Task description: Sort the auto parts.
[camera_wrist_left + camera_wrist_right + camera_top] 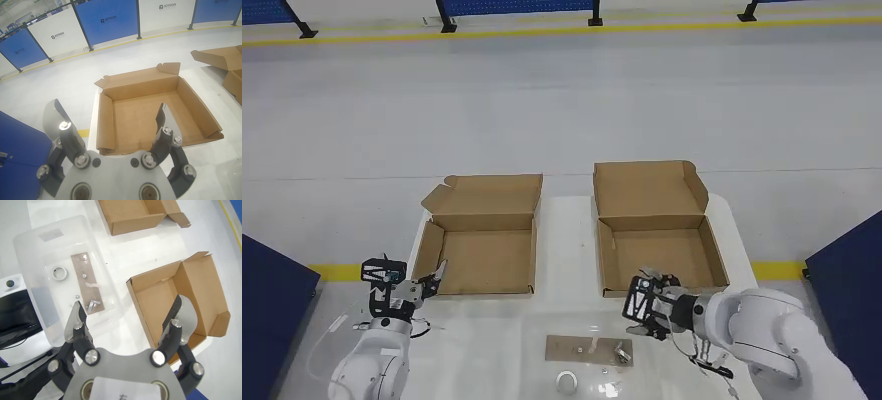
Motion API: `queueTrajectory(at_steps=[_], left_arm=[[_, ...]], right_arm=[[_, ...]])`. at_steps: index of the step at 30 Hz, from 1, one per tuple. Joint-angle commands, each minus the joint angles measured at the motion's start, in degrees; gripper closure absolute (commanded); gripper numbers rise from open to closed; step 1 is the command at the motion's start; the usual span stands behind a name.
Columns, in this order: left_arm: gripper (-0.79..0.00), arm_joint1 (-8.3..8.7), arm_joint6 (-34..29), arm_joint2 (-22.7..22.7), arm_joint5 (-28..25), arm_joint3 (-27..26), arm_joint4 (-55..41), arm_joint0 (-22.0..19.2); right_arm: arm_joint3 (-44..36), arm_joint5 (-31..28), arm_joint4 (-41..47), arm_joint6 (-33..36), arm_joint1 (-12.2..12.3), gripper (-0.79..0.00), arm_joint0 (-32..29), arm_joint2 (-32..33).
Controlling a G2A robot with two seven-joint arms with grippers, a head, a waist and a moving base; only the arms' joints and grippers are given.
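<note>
From above, the white table (567, 250) carried two open cardboard boxes side by side, the left box (482, 255) and the right box (657, 250), each with its lid flap folded back on the far side. The left claw (422, 285) hung with its jaws apart just off the left box's near outer corner. The right claw (635, 300), also spread wide, sat just beside the near wall of the right box. Between the arms at the near edge lay a brown card (577, 349) with a small metal bracket (622, 351) on it, and a pale ring (567, 380) lay nearer still. In the left wrist view, the left claw (109, 104) gaped with nothing between its fingers (164, 121), in front of the left box (143, 85), whose floor was bare. The right box (217, 56) stood well apart, and blue and white partition panels (105, 22) lined the floor behind. In the right wrist view, the right claw (128, 300) was likewise open and gripped nothing, one finger over the right box (157, 294) and the other over a clear plastic bin (37, 243). Inside the bin lay the ring (60, 273), the card (88, 262), a bolt (84, 276) and the bracket (91, 305) on the card, and a washer (76, 296) just beside it. The left box (132, 224) lay beyond.
</note>
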Motion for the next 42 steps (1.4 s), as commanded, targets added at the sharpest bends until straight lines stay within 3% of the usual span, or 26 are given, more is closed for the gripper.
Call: queueTrajectory(at_steps=[1,4,13,17,31,36,42], left_arm=[[-0.785,0.00,0.00,0.00,0.00,0.00,0.00,0.00],[-0.785,0.00,0.00,0.00,0.00,0.00,0.00,0.00],[-0.785,0.00,0.00,0.00,0.00,0.00,0.00,0.00],[-0.785,0.00,0.00,0.00,0.00,0.00,0.00,0.00],[-0.785,0.00,0.00,0.00,0.00,0.00,0.00,0.00],[-0.785,0.00,0.00,0.00,0.00,0.00,0.00,0.00],[-0.785,0.00,0.00,0.00,0.00,0.00,0.00,0.00]], right_arm=[[0.32,3.21,2.18,3.22,1.23,-0.785,2.00,-3.09],[0.82,7.68,6.99,7.69,3.41,-0.785,5.38,-8.67],[0.73,7.62,6.80,7.48,3.41,-0.785,5.36,-8.76],[-0.05,8.16,2.61,8.15,3.84,-0.785,6.32,-14.50],[7.20,21.29,8.11,21.28,5.08,-0.785,25.19,-37.87],[9.51,23.98,11.33,23.96,4.54,-0.785,29.15,-41.69],[9.62,23.98,11.43,23.96,4.50,-0.785,29.33,-41.83]])
